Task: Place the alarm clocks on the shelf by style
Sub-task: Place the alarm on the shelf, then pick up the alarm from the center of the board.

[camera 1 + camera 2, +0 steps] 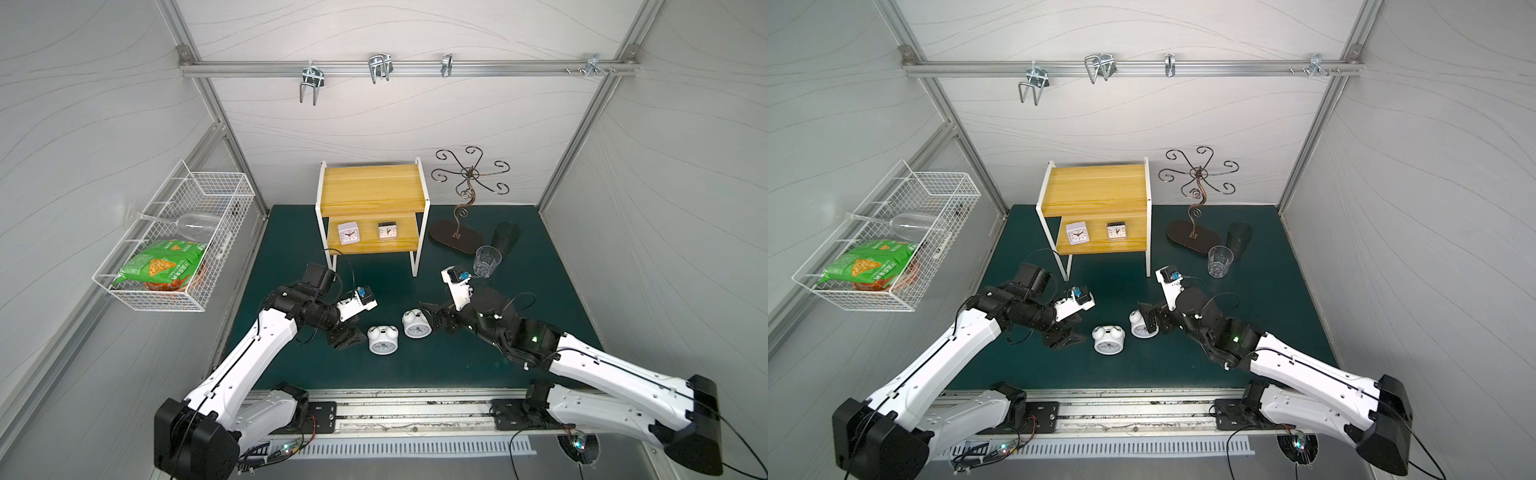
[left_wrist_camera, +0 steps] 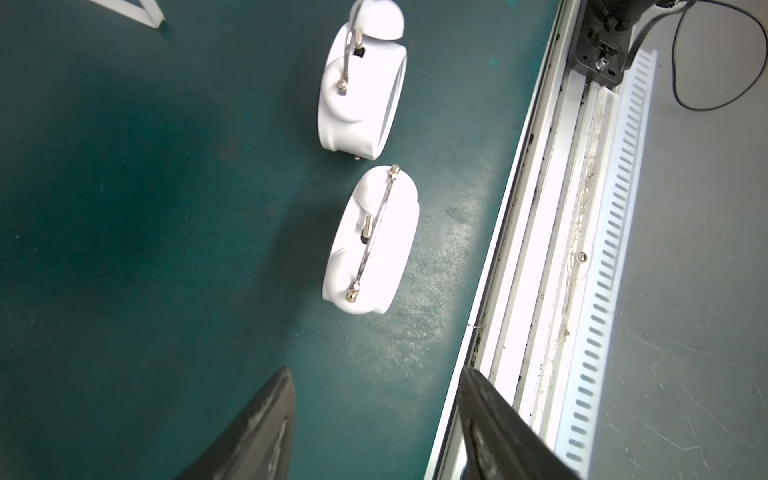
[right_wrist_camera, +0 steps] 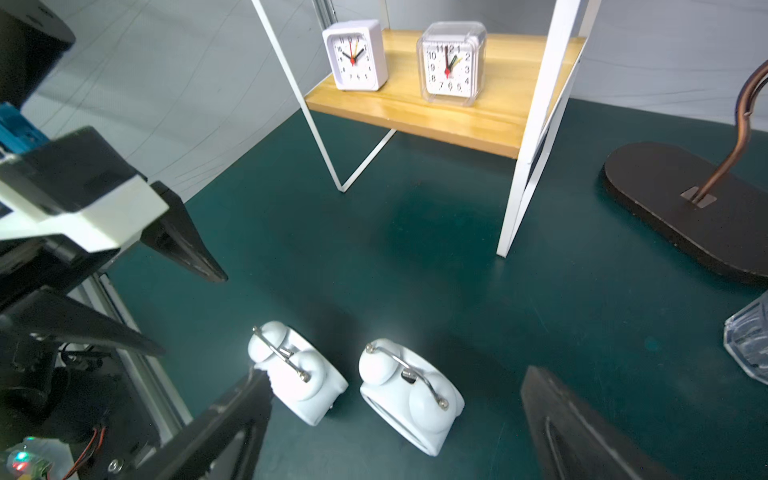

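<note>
We see the left arm (image 1: 266,345) and the right arm (image 1: 623,380), both built of white shells with black joints and black end caps. Thin black cables (image 1: 598,361) run along them. The left gripper (image 2: 376,370) and the right gripper (image 3: 395,374) have black wedge-shaped fingers (image 2: 257,432). On the right arm glows a small green light (image 1: 533,338).

Bright overhead light; glare whitens round clock (image 2: 370,237); edges warped.

Your bench (image 1: 374,374) carries the shelf (image 1: 372,187), two round clocks (image 1: 382,340) (image 1: 415,325), a glass (image 1: 487,262), a black cup (image 1: 506,237) and a stand (image 1: 446,235); the shelf's lower board (image 1: 370,248) holds two square clocks (image 1: 348,233) (image 1: 387,231).
</note>
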{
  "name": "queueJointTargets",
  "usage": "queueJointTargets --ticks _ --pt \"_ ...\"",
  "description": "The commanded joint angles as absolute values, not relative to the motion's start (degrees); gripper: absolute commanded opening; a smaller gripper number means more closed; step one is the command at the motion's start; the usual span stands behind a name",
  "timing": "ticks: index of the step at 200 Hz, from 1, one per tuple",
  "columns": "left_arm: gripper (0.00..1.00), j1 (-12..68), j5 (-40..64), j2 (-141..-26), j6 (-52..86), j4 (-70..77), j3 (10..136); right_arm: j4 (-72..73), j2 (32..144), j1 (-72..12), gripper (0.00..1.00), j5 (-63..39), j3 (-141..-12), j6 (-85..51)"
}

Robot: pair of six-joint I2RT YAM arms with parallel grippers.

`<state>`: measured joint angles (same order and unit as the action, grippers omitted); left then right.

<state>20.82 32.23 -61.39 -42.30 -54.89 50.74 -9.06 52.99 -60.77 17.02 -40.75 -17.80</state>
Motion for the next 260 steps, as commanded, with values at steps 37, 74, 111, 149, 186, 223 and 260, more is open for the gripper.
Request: queueJointTargets --ticks 37,74,111,149,186,223,260 --pt "0.66 24.7 27.9 -61.9 -41.2 -50.1 50.3 -4.7 55.3 -75.8 0.99 30.7 -33.6 -29.0" --pt "0.66 24.7 27.6 -60.6 -38.0 -48.7 50.7 -3.0 65.3 -87.3 0.99 44.6 -34.6 -41.7" --pt "0.66 24.7 28.1 -59.0 -34.8 -45.9 50.1 -3.9 77.0 -95.3 0.99 56.2 -40.3 -50.8" --pt "0.66 24.7 27.6 -57.6 -32.5 -43.7 48.6 -12.5 88.9 -99.5 0.99 65.8 -49.3 -63.4" --pt "0.66 24.7 26.9 -56.4 -31.6 -43.0 47.6 -13.2 96.9 -99.7 0.99 68.1 -53.3 -69.0" --pt "0.66 24.6 26.2 -56.0 -31.0 -42.9 47.2 -4.2 101.4 -97.1 0.99 63.4 -53.1 -61.6" --pt "0.66 24.6 26.1 -55.5 -30.3 -42.5 47.3 -0.8 102.9 -96.8 0.99 64.6 -53.4 -57.3"
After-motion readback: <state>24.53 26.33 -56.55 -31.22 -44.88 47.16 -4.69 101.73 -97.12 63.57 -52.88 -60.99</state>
